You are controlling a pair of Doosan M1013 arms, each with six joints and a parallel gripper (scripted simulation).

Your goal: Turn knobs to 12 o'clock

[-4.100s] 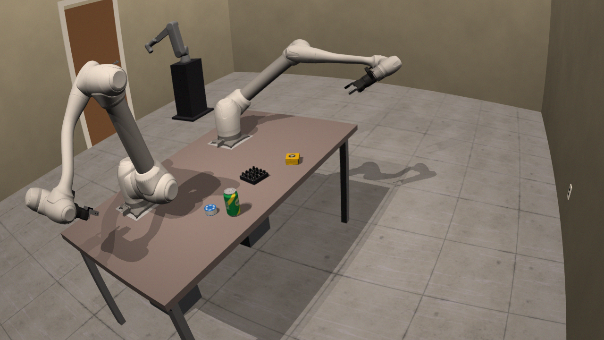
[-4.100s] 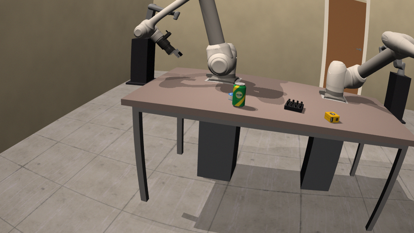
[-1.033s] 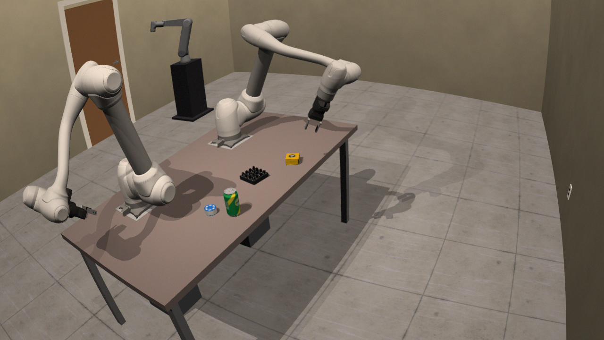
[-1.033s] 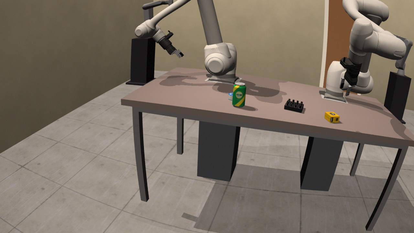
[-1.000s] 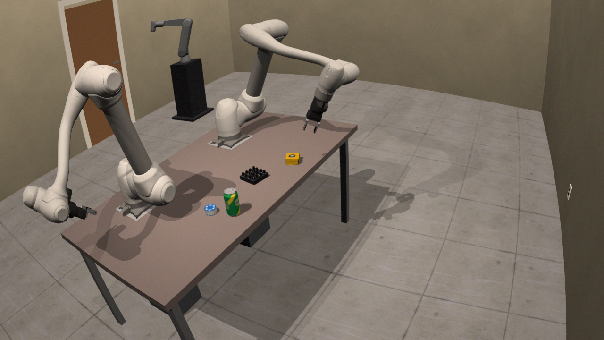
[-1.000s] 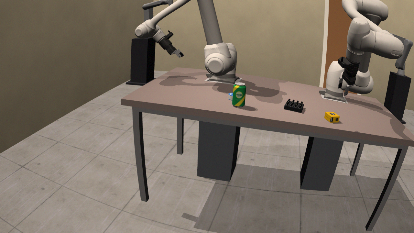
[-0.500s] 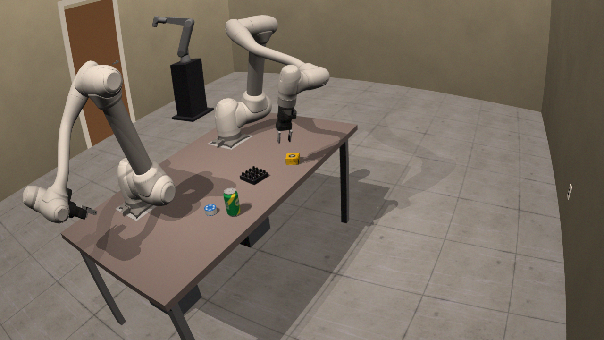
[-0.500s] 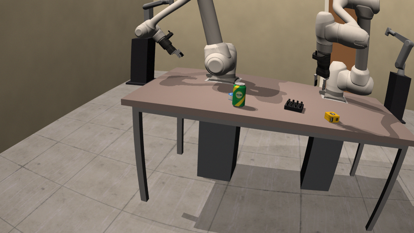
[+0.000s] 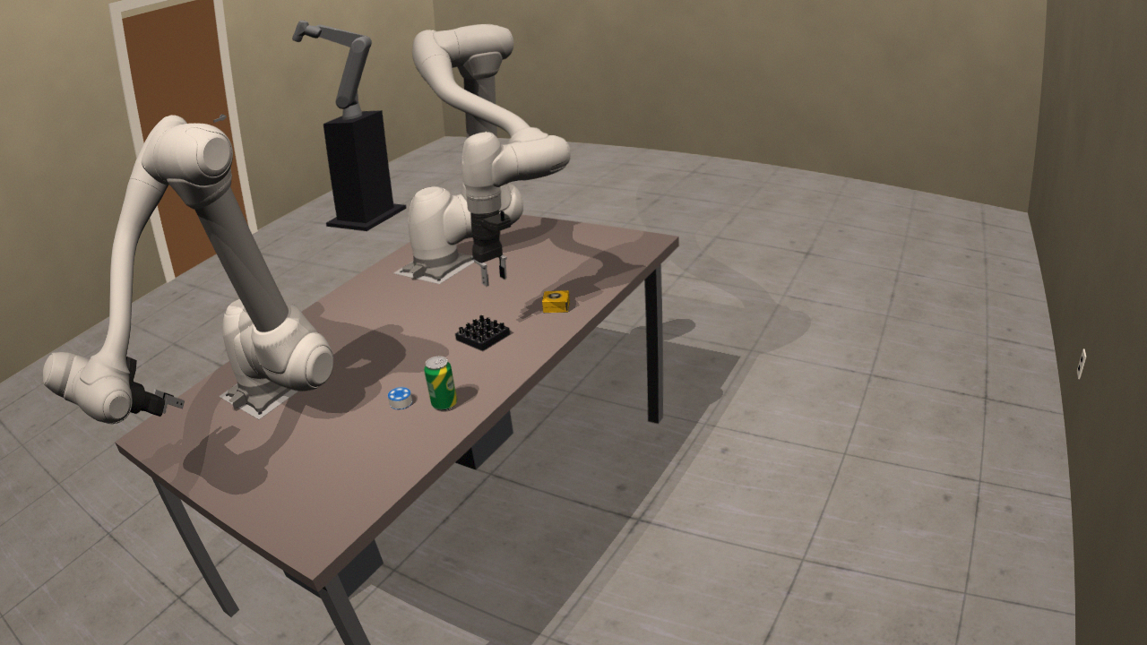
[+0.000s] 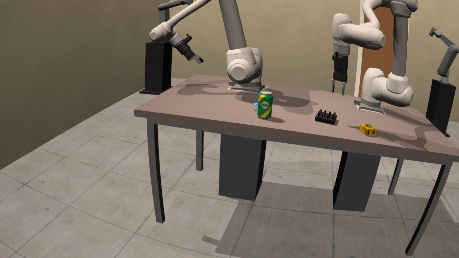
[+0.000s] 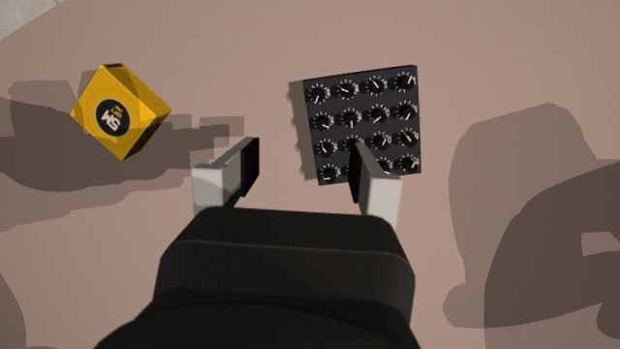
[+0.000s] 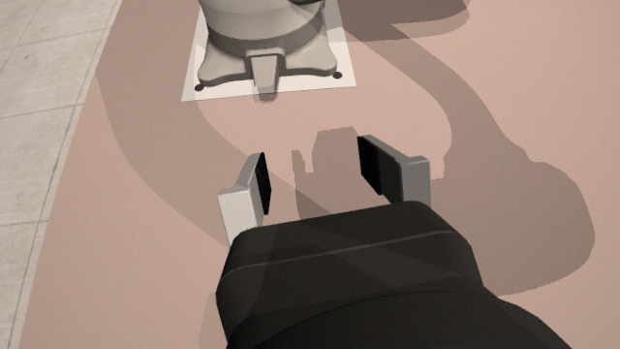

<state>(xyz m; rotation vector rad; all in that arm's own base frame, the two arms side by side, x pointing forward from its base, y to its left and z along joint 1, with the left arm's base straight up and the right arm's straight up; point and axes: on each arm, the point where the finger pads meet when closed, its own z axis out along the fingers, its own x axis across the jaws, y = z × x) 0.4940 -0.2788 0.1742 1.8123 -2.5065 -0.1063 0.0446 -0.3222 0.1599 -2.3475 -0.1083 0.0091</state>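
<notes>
Currently, the left gripper (image 9: 494, 280) (image 10: 338, 92) (image 11: 303, 158) is fully open, holds nothing, and hangs fingers-down above the table (image 9: 360, 481) (image 10: 192, 109) (image 11: 262, 39) (image 12: 97, 267). The knob box (image 9: 485, 330) (image 10: 326, 118) (image 11: 364, 128) rests flat on the table, below the gripper and apart from it. In the left wrist view, one finger covers part of the box, including some knobs of its lower rows.

In the exterior view, the yellow tape measure (image 9: 555, 301) (image 10: 368, 129) (image 11: 121, 111) lies to the right of the box, toward the near edge. The green can (image 9: 440, 384) (image 10: 265, 105) stands upright to the left of the box. The blue-and-white tin (image 9: 399, 399) (image 10: 255, 106) sits near the can, on its far side, partly hidden by it.

The right gripper (image 9: 177, 400) (image 10: 200, 60) (image 12: 313, 163) is fully open and holds nothing. It is tilted, raised above the table toward the far left, well apart from the box.
</notes>
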